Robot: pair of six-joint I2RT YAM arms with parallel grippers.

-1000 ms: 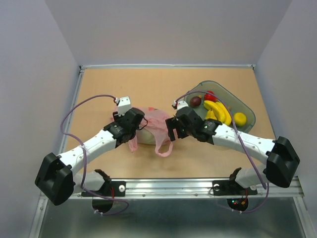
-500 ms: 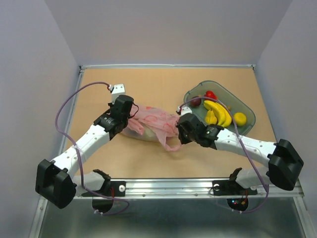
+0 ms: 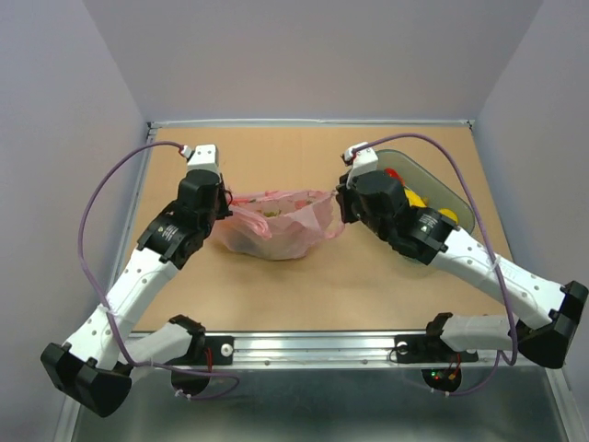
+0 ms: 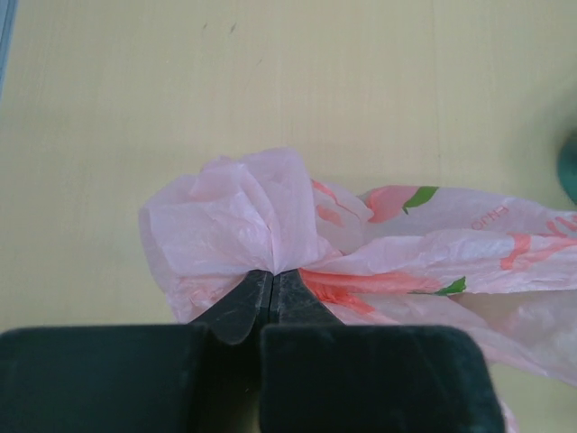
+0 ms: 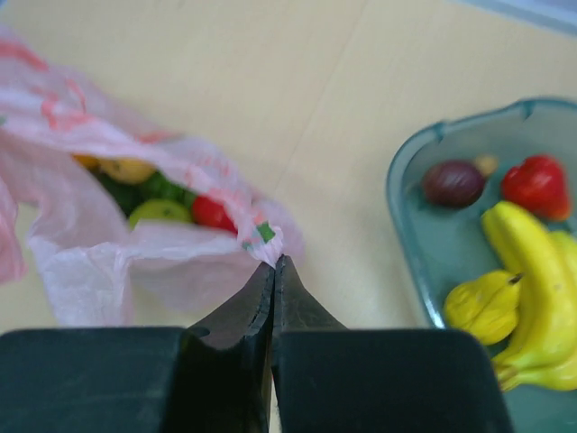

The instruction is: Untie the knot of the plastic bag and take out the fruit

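Observation:
The pink plastic bag lies mid-table, pulled taut between both grippers with its mouth spread open. My left gripper is shut on a bunch of the bag's left edge, its jaws pressed together at the plastic. My right gripper is shut on the bag's right edge. Through the open mouth the fruit shows: a green piece, a red one and a yellow one. No knot shows in any view.
A grey-green tray stands at the right, partly under my right arm. It holds bananas, a dark purple fruit, a red fruit and a yellow round fruit. A raised rail runs along the table's near edge.
Both grippers shut on the bag's edges, then moved mostly up, lifting them. This stretched the bag wide and opened its mouth.

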